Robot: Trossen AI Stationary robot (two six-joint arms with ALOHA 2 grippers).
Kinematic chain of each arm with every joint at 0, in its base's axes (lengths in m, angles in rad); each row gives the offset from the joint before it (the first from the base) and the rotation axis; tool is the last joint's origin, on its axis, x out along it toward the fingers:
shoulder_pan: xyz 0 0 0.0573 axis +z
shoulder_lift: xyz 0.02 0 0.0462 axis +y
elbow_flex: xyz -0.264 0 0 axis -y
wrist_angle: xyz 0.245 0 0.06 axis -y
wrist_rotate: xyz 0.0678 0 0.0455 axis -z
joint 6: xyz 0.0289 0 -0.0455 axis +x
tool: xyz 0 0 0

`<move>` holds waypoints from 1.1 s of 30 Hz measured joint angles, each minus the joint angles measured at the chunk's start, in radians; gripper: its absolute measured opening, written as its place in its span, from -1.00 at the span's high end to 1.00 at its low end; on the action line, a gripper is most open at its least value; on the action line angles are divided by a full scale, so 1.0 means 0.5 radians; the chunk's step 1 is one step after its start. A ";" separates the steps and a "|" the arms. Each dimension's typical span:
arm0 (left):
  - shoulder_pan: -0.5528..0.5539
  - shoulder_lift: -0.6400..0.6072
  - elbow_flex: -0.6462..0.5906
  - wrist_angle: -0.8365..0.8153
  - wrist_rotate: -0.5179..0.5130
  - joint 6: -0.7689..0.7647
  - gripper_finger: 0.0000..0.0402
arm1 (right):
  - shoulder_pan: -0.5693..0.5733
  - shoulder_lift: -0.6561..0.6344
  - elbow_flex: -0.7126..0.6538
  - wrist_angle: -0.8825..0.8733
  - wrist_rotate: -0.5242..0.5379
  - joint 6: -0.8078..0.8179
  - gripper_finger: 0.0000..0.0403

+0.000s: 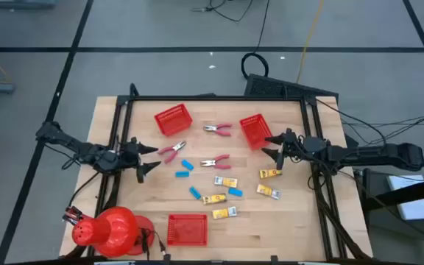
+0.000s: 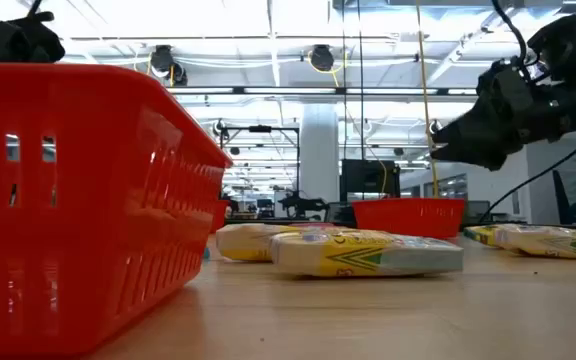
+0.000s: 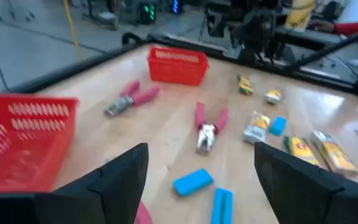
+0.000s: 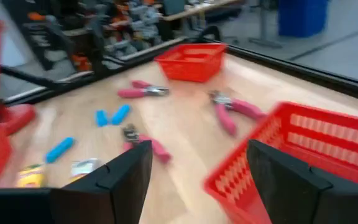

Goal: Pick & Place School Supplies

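1. Left pincer point(image 1: 144, 159) over the bench's left side, fingers point(image 3: 124, 177) spread apart, nothing between them; nearest item is the pink-handled pliers point(image 1: 171, 151) just beside it
2. Right pincer point(image 1: 274, 147) at the right side, fingers point(image 4: 118, 180) also apart and empty, hovering next to the right-hand red basket point(image 1: 255, 130)
3. Supplies all lie loose on the bench point(image 1: 293, 221), none in a basket: three pliers mid-bench, blue blocks point(image 1: 185, 168) below them, yellow packets point(image 1: 225, 182) toward the front and right; one packet point(image 1: 270, 173) sits near the right pincer
4. Other baskets: one at back left point(image 1: 173, 119), one at the front point(image 1: 187, 229). A red dome thing point(image 1: 109, 230) stands at the front left corner
5. Judgement: pick phase just opening, nothing sorted yet
6. To do it well: left arm should drop straight over the pliers, fingers across the handles rather than along them, and close only once low to the wood. The packets look flat and slippery; pinch them across the narrow width
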 joint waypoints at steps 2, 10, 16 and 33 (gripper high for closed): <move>0.003 0.030 0.000 0.020 -0.009 0.030 -0.46 | 0.025 0.071 0.000 0.123 -0.037 -0.041 -0.26; 0.114 0.066 0.001 0.189 -0.172 0.334 -0.46 | 0.014 0.310 -0.001 0.621 0.031 -0.355 -0.26; 0.146 0.066 0.001 0.215 -0.092 0.213 -0.46 | 0.003 0.372 -0.001 0.867 0.017 -0.531 -0.26; 0.142 0.066 0.001 0.155 -0.050 0.289 -0.46 | 0.044 0.325 0.000 0.791 -0.034 -0.473 -0.26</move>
